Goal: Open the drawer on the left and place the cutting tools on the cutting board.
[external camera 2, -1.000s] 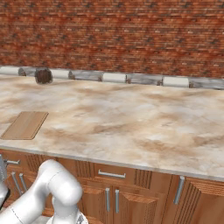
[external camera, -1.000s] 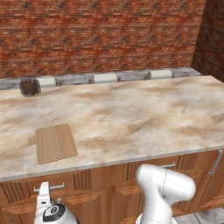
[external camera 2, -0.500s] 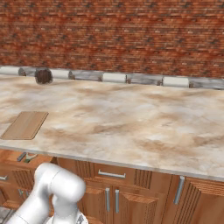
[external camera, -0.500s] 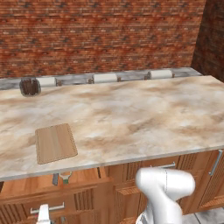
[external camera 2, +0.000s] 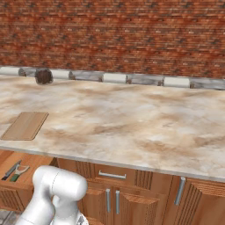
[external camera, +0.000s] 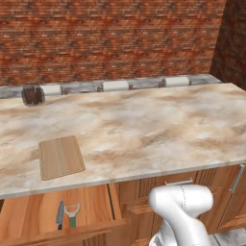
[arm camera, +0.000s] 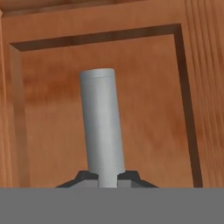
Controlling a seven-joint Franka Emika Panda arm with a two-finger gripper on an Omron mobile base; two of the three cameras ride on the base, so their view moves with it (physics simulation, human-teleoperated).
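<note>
Two cutting tools (external camera: 66,215) lie in the open drawer (external camera: 29,218) below the worktop (external camera: 144,129); pincer (arm camera: 105,178) clamped on its handle (arm camera: 103,127); cutting board (external camera: 61,156) awaits them

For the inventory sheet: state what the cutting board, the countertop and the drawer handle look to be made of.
Cutting board: light wood, matte, lengthwise grain.
Countertop: seemingly marble or stone, beige with cloudy brown veining, faint sheen.
Drawer handle: probably brushed metal, a smooth pale grey bar, pinched in the gripper.
</note>
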